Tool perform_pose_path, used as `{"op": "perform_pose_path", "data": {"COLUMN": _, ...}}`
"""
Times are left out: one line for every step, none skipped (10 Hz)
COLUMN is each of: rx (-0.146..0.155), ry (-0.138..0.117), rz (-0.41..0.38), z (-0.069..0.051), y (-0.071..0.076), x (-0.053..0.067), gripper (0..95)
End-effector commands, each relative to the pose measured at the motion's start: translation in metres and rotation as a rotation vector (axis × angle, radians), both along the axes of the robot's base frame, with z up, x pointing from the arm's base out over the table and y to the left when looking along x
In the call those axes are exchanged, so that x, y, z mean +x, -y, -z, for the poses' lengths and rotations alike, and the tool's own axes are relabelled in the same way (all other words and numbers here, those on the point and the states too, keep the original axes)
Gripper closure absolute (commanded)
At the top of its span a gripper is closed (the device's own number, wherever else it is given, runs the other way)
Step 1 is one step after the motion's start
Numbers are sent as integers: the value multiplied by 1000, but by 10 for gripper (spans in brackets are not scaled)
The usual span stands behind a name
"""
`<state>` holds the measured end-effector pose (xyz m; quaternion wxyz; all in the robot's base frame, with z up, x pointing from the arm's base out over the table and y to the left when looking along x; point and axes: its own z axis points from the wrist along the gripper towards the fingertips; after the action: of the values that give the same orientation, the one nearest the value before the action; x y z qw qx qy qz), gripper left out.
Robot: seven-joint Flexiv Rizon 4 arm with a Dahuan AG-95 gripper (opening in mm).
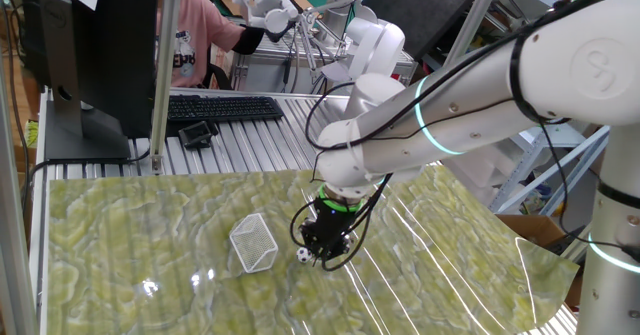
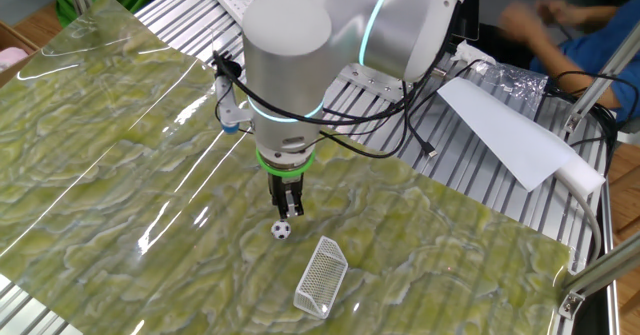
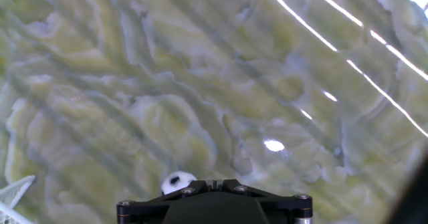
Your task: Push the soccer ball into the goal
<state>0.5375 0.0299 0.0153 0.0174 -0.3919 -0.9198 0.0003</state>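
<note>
On the green marbled mat (image 1: pixel 150 235), the soccer ball (image 1: pixel 302 256) is sitting free, just beside my fingertips and touching or nearly touching them, on the side that is facing the goal (image 1: pixel 253 242). I am judging the ball to be very light, hard and smooth, so it should be rolling at the slightest contact and could be skidding off sideways if I am striking it off centre. It is not a thing to be clamping; the contact point I am choosing is the side of the ball farthest from the goal, low and on its middle line, so that the push is running straight through its centre toward the netting. Being round, the ball is showing no long axis and no heading of its own. The goal is lying near the ball with a small gap of bare mat between them; its long axis is running diagonally across the mat in both fixed views. Which face is the open mouth I cannot tell for certain from the mesh. My gripper (image 2: pixel 289 211) is pointing straight down over the mat with the fingers (image 2: pixel 285 205) brought fully together and holding nothing, so I am presenting them as one narrow blade. In the hand view the ball (image 3: pixel 176 182) is peeking out at the lower edge, beside my housing, with a corner of the goal (image 3: pixel 13 192) at far left.
</note>
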Motion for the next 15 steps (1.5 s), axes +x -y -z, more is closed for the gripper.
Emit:
{"op": "perform_pose_path", "data": {"rx": -8, "ry": 7, "rz": 10, "z": -2, "y": -4, "x": -1, "gripper": 950}}
{"op": "perform_pose_path", "data": {"rx": -4, "ry": 7, "rz": 15, "z": -3, "y": -6, "x": -2, "gripper": 950}}
{"op": "perform_pose_path", "data": {"rx": -6, "ry": 7, "rz": 14, "z": -3, "y": -8, "x": -2, "gripper": 950}}
{"op": "perform_pose_path", "data": {"rx": -7, "ry": 8, "rz": 13, "z": -4, "y": -9, "x": -1, "gripper": 950}}
{"op": "perform_pose_path", "data": {"rx": -20, "ry": 8, "rz": 12, "z": -5, "y": -9, "x": 2, "gripper": 950}}
{"op": "perform_pose_path", "data": {"rx": -28, "ry": 7, "rz": 10, "z": -7, "y": -7, "x": 5, "gripper": 950}}
{"op": "perform_pose_path", "data": {"rx": -31, "ry": 6, "rz": 4, "z": -9, "y": -6, "x": 8, "gripper": 950}}
{"op": "perform_pose_path", "data": {"rx": -40, "ry": 4, "rz": 5, "z": -9, "y": -5, "x": 8, "gripper": 950}}
{"op": "perform_pose_path", "data": {"rx": -49, "ry": 1, "rz": -5, "z": -11, "y": -4, "x": 7, "gripper": 950}}
{"op": "perform_pose_path", "data": {"rx": -50, "ry": 0, "rz": -8, "z": -11, "y": -3, "x": 7, "gripper": 950}}
{"op": "perform_pose_path", "data": {"rx": -58, "ry": -1, "rz": -15, "z": -11, "y": -3, "x": 7, "gripper": 950}}
{"op": "perform_pose_path", "data": {"rx": -67, "ry": -1, "rz": -17, "z": -11, "y": -3, "x": 7, "gripper": 950}}
{"op": "perform_pose_path", "data": {"rx": -65, "ry": -1, "rz": -17, "z": -11, "y": -3, "x": 7, "gripper": 950}}
{"op": "perform_pose_path", "data": {"rx": -65, "ry": -2, "rz": -19, "z": -11, "y": -3, "x": 7, "gripper": 950}}
{"op": "perform_pose_path", "data": {"rx": -74, "ry": -2, "rz": -24, "z": -12, "y": -2, "x": 8, "gripper": 950}}
